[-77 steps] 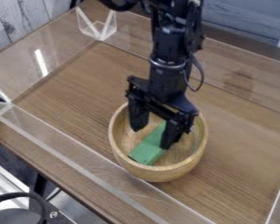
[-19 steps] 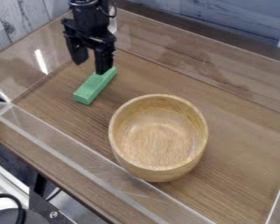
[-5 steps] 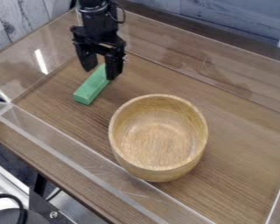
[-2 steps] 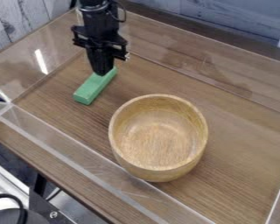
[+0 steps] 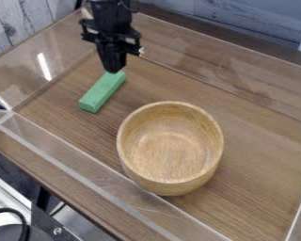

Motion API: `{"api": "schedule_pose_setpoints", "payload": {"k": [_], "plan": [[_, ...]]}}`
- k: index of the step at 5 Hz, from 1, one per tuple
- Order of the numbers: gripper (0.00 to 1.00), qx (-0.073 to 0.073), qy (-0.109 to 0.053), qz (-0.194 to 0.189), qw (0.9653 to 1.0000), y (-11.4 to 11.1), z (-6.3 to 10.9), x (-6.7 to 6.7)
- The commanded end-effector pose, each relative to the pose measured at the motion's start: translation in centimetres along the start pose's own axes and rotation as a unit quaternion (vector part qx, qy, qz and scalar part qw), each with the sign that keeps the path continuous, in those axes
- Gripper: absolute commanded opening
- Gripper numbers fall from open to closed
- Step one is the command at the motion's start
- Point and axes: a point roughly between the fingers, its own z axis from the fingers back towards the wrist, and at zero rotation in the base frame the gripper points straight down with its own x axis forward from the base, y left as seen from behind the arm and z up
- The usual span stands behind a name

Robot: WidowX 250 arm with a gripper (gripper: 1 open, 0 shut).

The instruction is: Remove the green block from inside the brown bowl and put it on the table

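The green block lies on the brown counter, outside the round bowl and near it. The black hand is pinched shut with nothing in it, just beside the far end of the block.

Looks like a robotics lab or similar test setup: robot arm over a wood-grain table, clear acrylic walls along the edges, black cables at the lower L corner (no home or kitchen fittings in view, tho only a small area shows).
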Motion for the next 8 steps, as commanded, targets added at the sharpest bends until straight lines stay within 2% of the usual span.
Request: {"api": "schedule_pose_setpoints", "payload": {"k": [1,2,3,5,6,7,8], "plan": [[0.00,0.015,-0.057,-0.012,0.9982,-0.9,4.0,1.7],[0.00,0.006,-0.069,-0.034,0.9970,-3.6,5.5,2.4],[0.00,-0.005,-0.072,-0.067,0.9951,-8.0,5.9,3.4],[0.00,-0.016,-0.054,-0.137,0.9889,-16.9,2.9,4.5],[0.00,-0.018,-0.047,-0.165,0.9851,-20.5,1.4,5.0],[0.00,-0.011,-0.041,-0.129,0.9908,-16.5,1.0,5.3],[0.00,-0.004,-0.033,-0.094,0.9950,-13.0,0.4,5.6]]}}
